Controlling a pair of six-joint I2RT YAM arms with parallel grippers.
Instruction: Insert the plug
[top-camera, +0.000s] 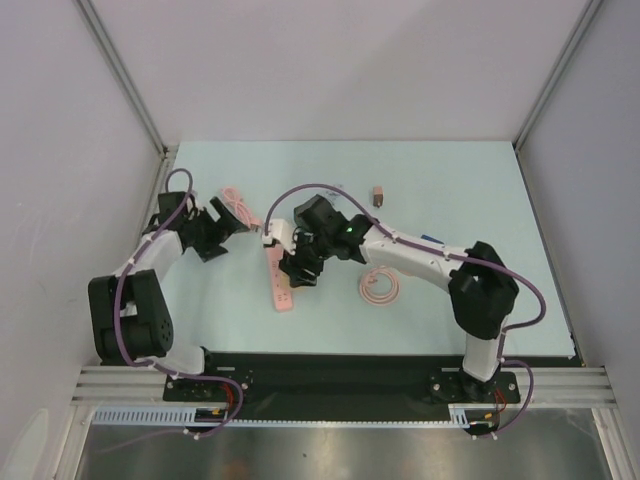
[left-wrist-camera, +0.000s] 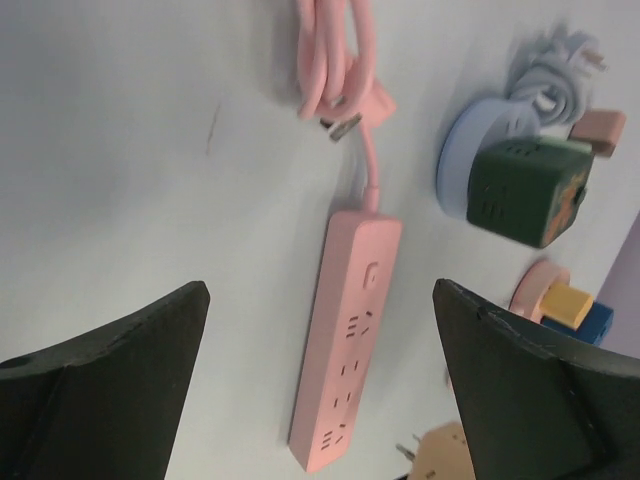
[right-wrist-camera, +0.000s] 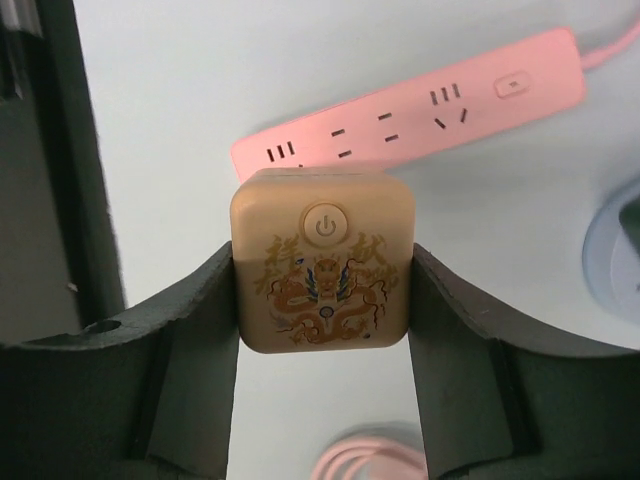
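Since the right gripper (top-camera: 298, 262) is clamped on the beige cube plug (right-wrist-camera: 322, 262), the coming move turns on how that plug sits to the pink power strip (right-wrist-camera: 420, 105). In the right wrist view the strip lies just beyond the plug toward 12 o'clock, its long axis running from 8 to 2 o'clock, with every socket showing empty. From above, the strip lies on the table (top-camera: 450, 170) at about 7 o'clock of that gripper, so the right arm is the nearer. The left gripper (top-camera: 225, 228), fingers wide apart and holding nothing, sits at 10 o'clock of the strip beside a bundled pink cord (left-wrist-camera: 335, 70). A green cube adapter (left-wrist-camera: 525, 190) rests near the strip at 2 o'clock in the left wrist view. Nothing seems to stand between plug and sockets, but the plug's prongs are hidden, so their alignment cannot be told.
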